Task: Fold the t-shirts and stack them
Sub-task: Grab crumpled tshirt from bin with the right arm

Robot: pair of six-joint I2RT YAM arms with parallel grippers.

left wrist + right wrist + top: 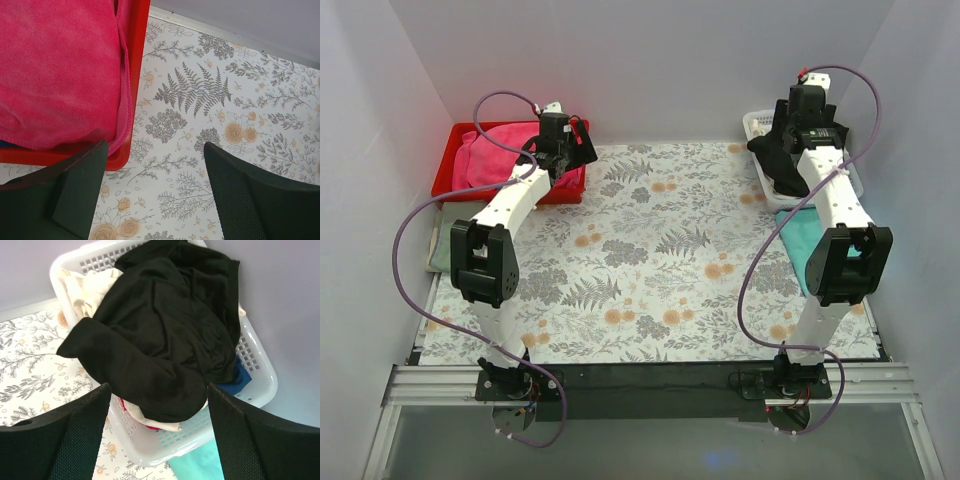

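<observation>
1. Far left, back corner: red bin (136,50) holding a pink fleecy cloth (60,70). In front of it, at the worktop's left edge, a pale grey-green cloth (440,248), too small to identify.
2. Just right of the bin: left gripper (155,150), hovering over bare pattern beside the bin's corner. Spread wide apart, holding nothing, touching nothing.
3. Centre: worktop (660,260) covered in a fern-and-flower print. No garment laid out on it, no folded stack in sight.
4. Right edge, partly under the right arm: teal t-shirt (802,238), lying just beside the basket. Cannot tell whether folded.
5. Far right, back corner: white perforated laundry basket (80,260), heaped. On top, the black t-shirt (165,325), crumpled, one sleeve spilling over the rim. Beneath it, a cream garment (85,290) and a scrap of blue fabric (242,377).
6. Directly above the basket: right gripper (158,390), fully spread, empty, poised over the black t-shirt without contact.
7. Progress, as a judgement: at the very start. Nothing visibly folded or stacked. Left to do: lifting the black t-shirt out, spreading it, folding it, then the same for the others, then stacking.
</observation>
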